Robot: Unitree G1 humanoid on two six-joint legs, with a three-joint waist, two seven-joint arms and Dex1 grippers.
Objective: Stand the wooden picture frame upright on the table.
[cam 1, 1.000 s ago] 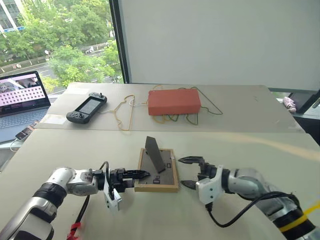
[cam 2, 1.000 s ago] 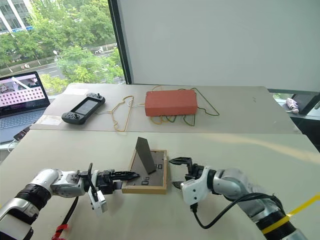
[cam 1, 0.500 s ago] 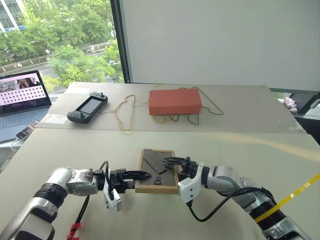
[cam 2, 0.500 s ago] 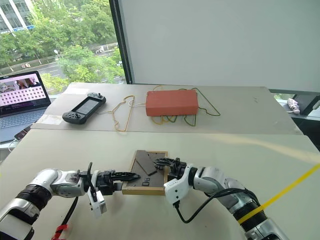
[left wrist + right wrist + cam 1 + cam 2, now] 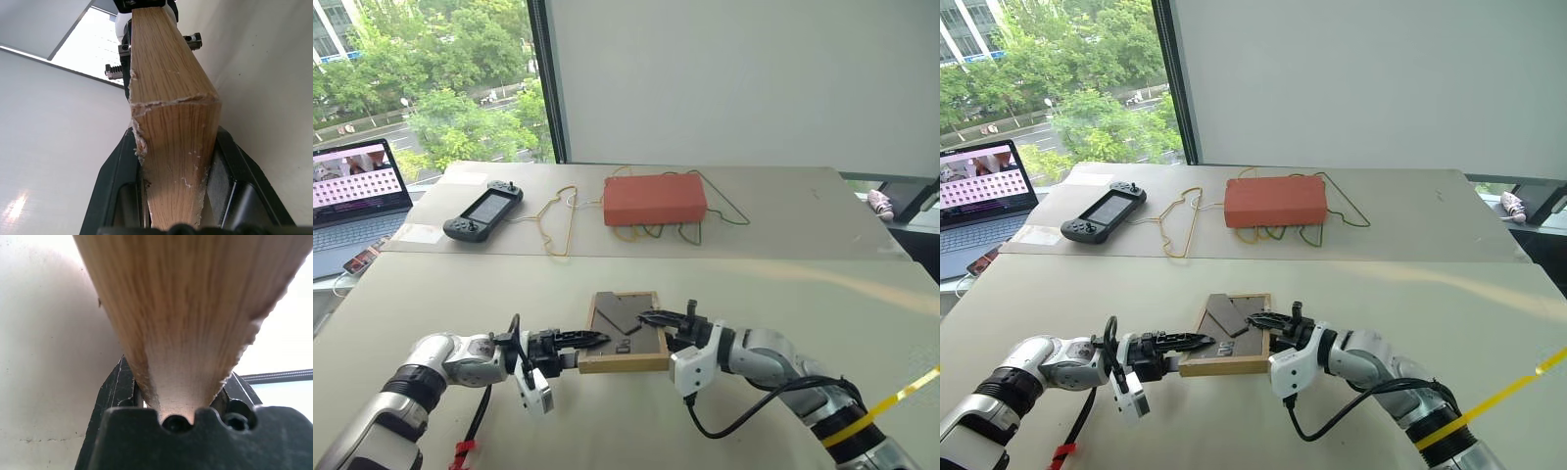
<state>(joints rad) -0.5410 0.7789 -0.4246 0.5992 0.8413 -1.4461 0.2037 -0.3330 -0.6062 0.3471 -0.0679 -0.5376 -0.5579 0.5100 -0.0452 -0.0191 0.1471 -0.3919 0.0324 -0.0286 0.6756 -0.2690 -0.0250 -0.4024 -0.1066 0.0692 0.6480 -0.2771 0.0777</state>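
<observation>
- You have the wooden picture frame (image 5: 625, 333) near the front middle of the table (image 5: 783, 294), back side up, its dark grey backing facing the ceiling.
- Its near edge looks lifted a little off the tabletop, so the frame sits at a shallow tilt rather than flat; you cannot tell whether the far edge touches the table.
- The frame is close to square in the head views, and its long axis seems to run away from you, though only just; the near wooden rail runs left to right.
- The black fold-out stand (image 5: 619, 313) lies folded low against the backing, pointing toward the frame's far left corner.
- Your left gripper (image 5: 590, 341) reaches in from the left, roughly level, and is clamped on the frame's left rail; the left wrist view shows the wood (image 5: 168, 142) squeezed between both black fingers (image 5: 115, 181).
- Your right gripper (image 5: 656, 319) comes in from the right and pinches the frame's right rail, one finger over the backing; the right wrist view shows the wood (image 5: 181, 333) wedged between its fingers (image 5: 110, 391).
- Farther back, well apart from the frame, you have an orange-red box (image 5: 654, 199) lying on yellow and green clothes hangers.
- A handheld game console (image 5: 482, 211) lies left of the box, and an open laptop (image 5: 352, 191) sits past the table's left edge.
</observation>
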